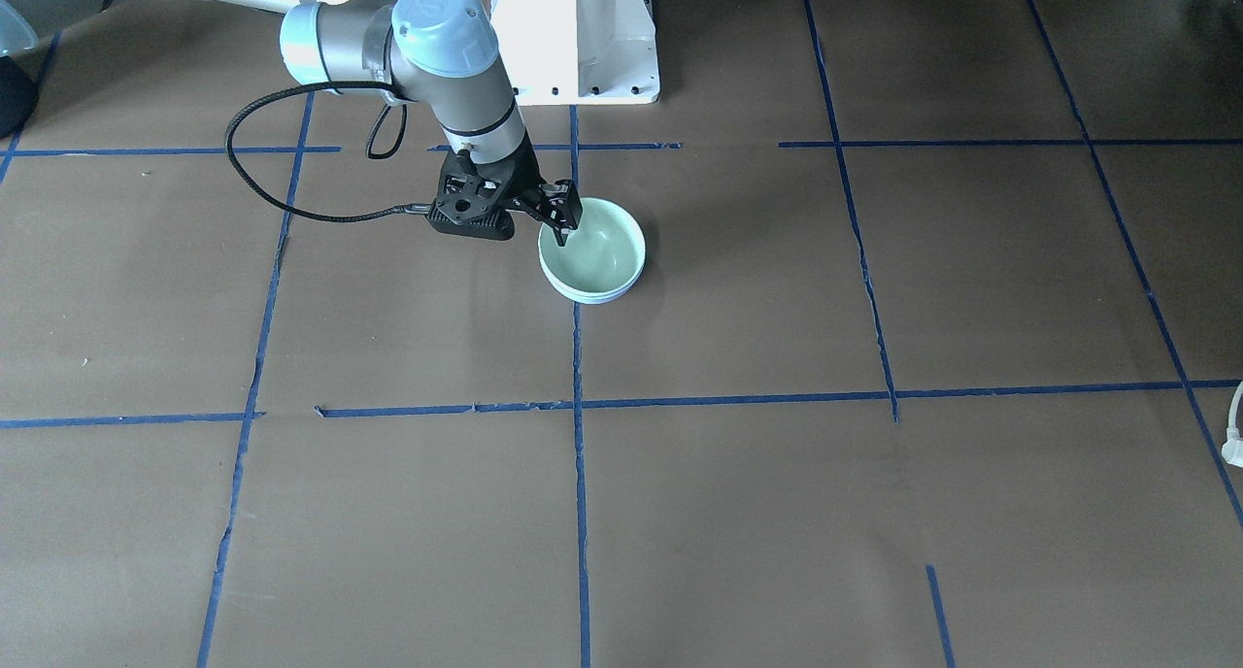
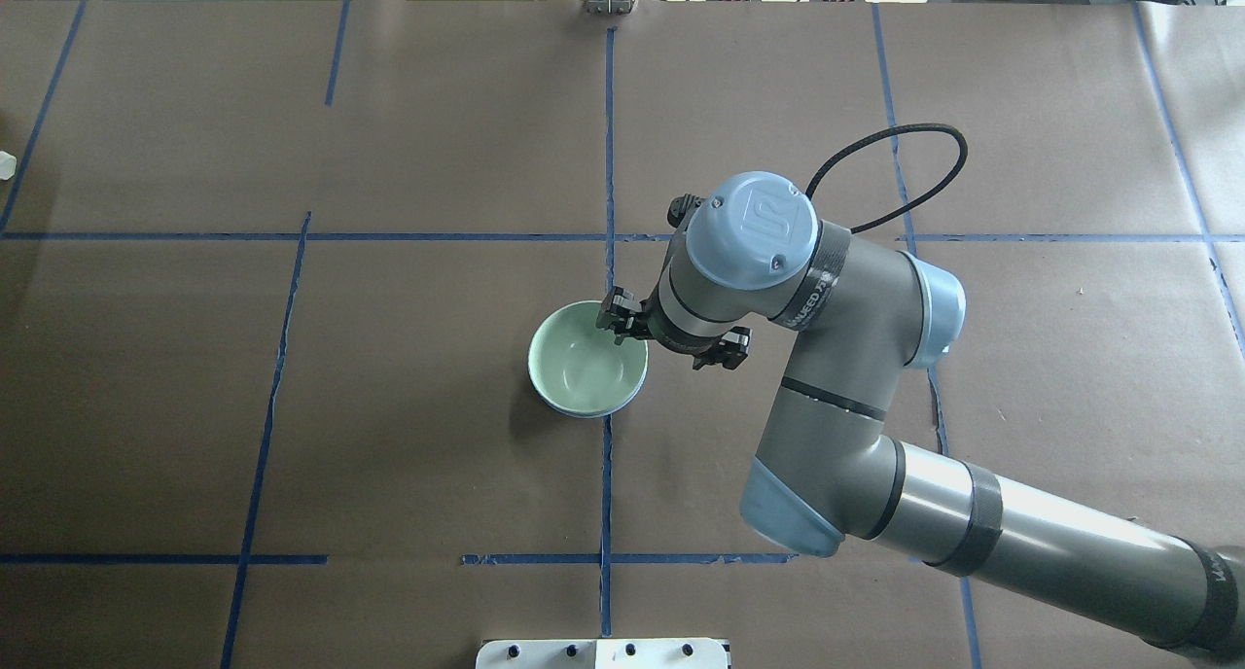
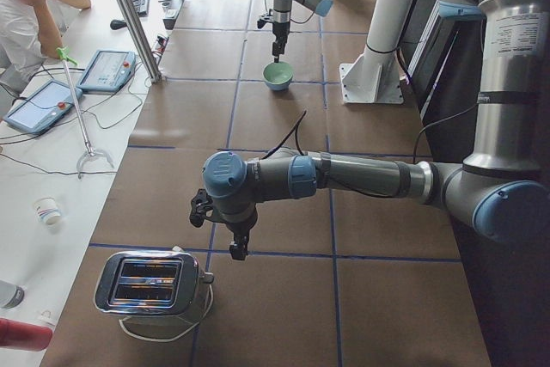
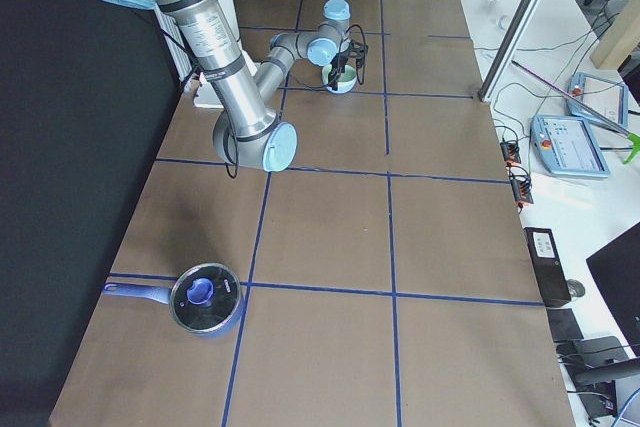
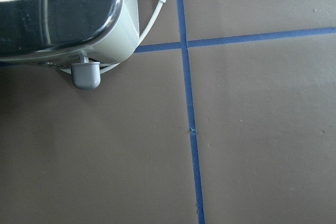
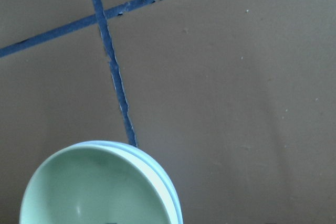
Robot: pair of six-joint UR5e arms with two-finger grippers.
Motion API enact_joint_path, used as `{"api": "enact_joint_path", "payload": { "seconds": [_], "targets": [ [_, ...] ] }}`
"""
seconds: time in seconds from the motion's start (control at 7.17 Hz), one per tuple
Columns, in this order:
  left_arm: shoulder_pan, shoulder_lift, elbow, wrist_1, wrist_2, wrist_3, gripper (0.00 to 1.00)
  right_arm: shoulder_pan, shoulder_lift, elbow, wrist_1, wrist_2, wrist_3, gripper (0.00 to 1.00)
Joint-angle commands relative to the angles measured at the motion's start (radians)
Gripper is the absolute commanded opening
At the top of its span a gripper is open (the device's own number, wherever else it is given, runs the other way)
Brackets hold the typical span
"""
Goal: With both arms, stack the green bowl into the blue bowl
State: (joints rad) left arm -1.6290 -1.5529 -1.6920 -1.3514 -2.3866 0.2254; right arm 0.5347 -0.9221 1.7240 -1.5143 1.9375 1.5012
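Right jaws: your right gripper (image 1: 563, 219) hangs at the green bowl's (image 1: 597, 250) rim on its own arm's side. It is opening and does not pinch the rim.
Green bowl: it is nested upright in the blue bowl (image 1: 592, 298), and you see only a thin blue edge beneath it.
Blue bowl: it rests on the table (image 1: 777, 513), across a tape line (image 2: 606, 494).
Left jaws: your left gripper (image 3: 237, 251) hangs well apart from the blue bowl, beside a toaster (image 3: 155, 285). It holds nothing, but you cannot tell whether it is open or closed.

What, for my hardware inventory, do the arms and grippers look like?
The right arm and left arm are grey tubes with light-blue joint caps. The right arm has black bands and a looping black cable. The right gripper and left gripper are black.
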Motion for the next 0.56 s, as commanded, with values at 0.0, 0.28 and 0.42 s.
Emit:
{"api": "enact_joint_path", "payload": {
  "seconds": [0.0,0.28,0.42],
  "targets": [
    [0.003,-0.001,0.000,-0.002,0.001,-0.034,1.00,0.181,-0.030,0.034,-0.152,0.152,-0.268,1.00],
    [0.015,-0.006,0.002,-0.015,0.012,-0.034,1.00,0.421,-0.166,0.031,-0.202,0.282,-0.701,1.00],
    [0.015,-0.006,0.002,-0.020,0.012,-0.037,1.00,0.532,-0.267,0.031,-0.213,0.305,-0.936,1.00]
  ]
}}
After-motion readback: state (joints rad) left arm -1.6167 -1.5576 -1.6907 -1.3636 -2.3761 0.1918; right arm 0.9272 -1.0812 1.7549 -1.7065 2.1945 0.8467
